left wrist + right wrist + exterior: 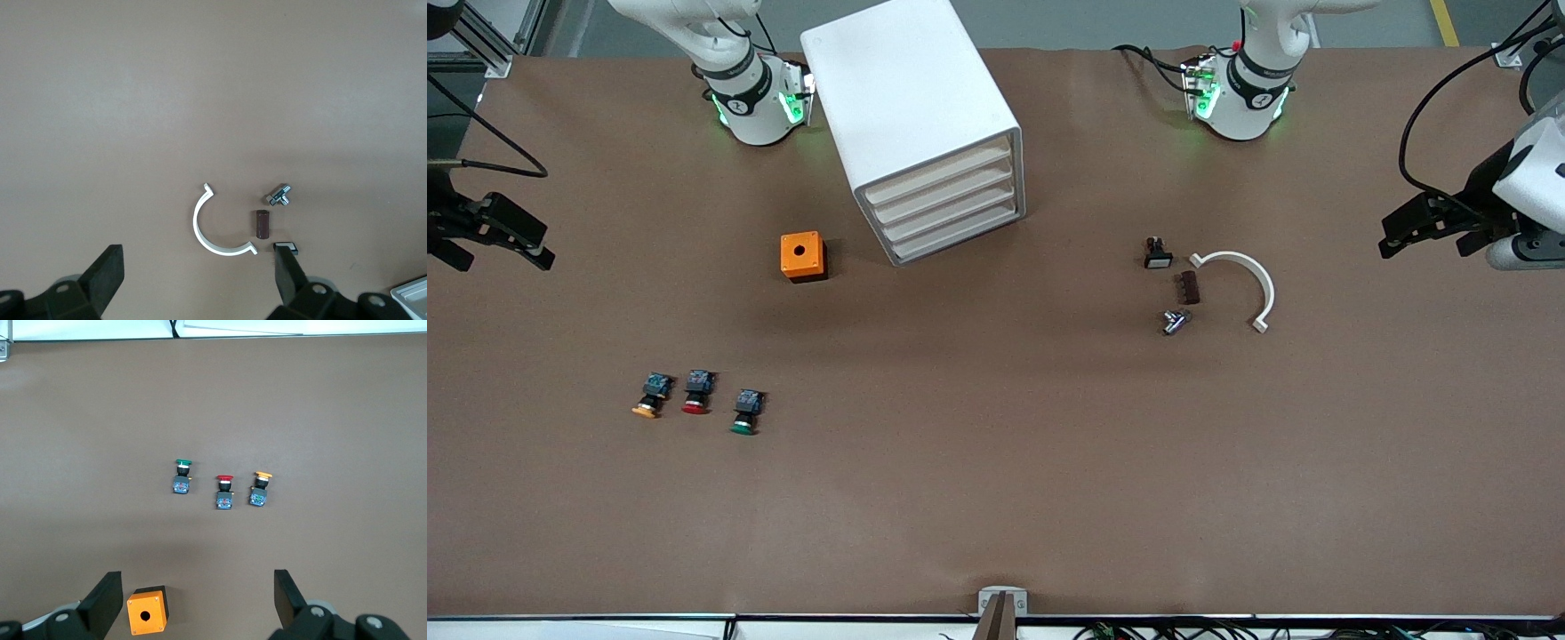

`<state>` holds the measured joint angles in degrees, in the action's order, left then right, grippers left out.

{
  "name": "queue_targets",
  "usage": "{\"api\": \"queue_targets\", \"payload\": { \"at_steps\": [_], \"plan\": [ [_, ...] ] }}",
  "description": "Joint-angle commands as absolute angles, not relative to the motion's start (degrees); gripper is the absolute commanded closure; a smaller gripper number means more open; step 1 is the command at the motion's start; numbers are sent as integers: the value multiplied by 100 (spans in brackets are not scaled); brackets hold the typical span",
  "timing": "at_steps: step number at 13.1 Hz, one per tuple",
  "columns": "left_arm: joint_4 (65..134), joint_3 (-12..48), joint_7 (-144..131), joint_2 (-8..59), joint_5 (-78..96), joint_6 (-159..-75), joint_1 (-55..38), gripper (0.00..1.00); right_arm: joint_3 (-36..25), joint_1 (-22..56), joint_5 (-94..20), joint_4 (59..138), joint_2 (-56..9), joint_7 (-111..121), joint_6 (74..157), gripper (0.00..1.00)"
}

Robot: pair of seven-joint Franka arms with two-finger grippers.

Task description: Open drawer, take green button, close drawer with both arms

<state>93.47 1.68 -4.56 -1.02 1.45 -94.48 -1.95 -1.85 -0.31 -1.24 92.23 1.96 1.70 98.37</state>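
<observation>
On the brown counter (996, 462) stands the white cabinet (911, 116), its drawer (947, 211) apparently closed. Both arms wait high: the left pincer (1432, 233) spread wide over its end of the counter, the right pincer (494, 238) likewise released over its own end. Nearer the camera than the orange box (802, 256), the green button (745, 412) lies beside the red button (697, 392).

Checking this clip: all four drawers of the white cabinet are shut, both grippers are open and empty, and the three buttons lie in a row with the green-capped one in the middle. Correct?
Not quite. The red-capped button is in the middle, with the green-capped button at one end and the yellow-capped button at the other, as the front view shows. The rest holds: the cabinet has all its drawers shut, and the left gripper and right gripper are open and empty.
</observation>
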Motion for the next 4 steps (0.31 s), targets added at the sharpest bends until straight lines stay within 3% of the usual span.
{"api": "queue_targets", "payload": {
  "at_steps": [1,4],
  "plan": [
    [9070,158,-439,0,88,-9308,-246,0,-88,-176,-158,9246,255,264,9853,0],
    [9062,167,-466,9,97,-9177,-246,0,-79,-167,-158,9237,255,246,9853,0]
  ]
}}
